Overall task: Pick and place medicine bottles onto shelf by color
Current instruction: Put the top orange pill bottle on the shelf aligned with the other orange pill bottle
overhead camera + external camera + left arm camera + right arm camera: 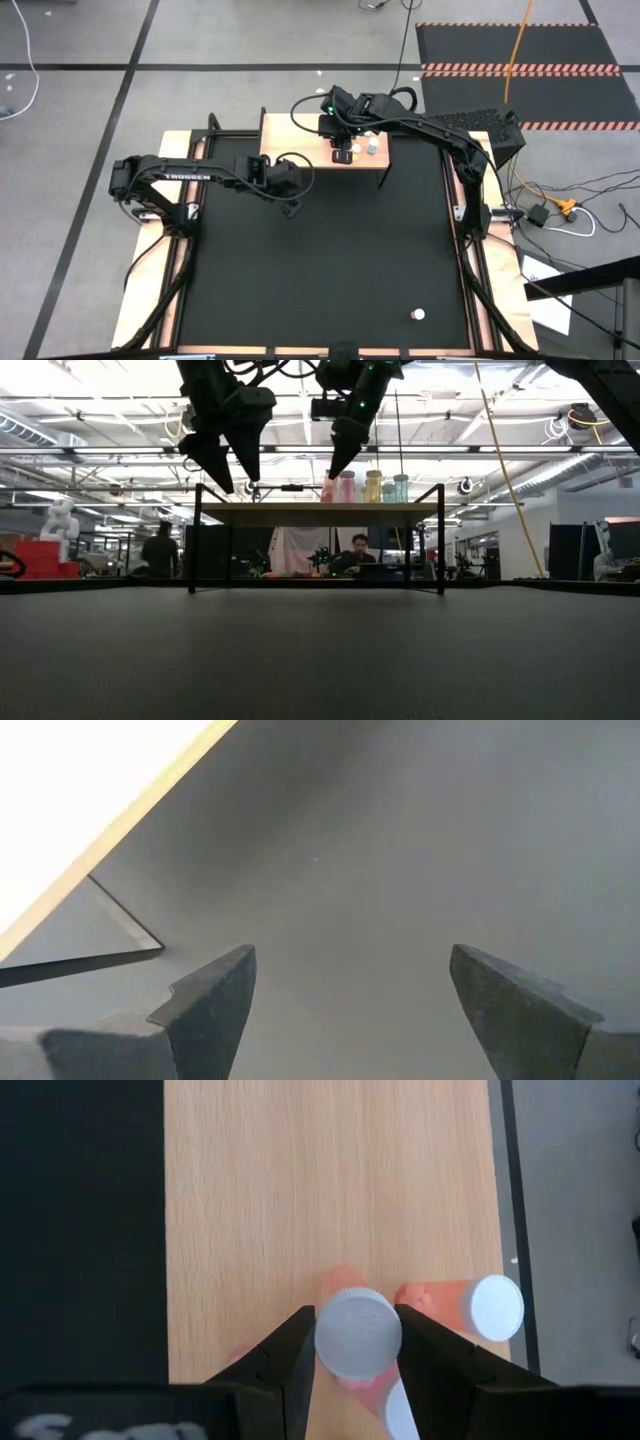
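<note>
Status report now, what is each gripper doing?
Right gripper shut on pink bottle above shelf. Left gripper open, empty, over mat. One bottle on mat.

Shelf light tan wood grain, mat black. Bottles: pink body with white cap (also yellow and teal).

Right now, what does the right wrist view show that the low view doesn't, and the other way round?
Only the right wrist view shows the right gripper shut on a white-capped pink bottle above the shelf, with another pink bottle beside it. Only the low view shows the open left gripper hanging over the mat, plus a yellow bottle and a teal bottle on the shelf. Both show the shelf, pink bottles and the right gripper.
</note>
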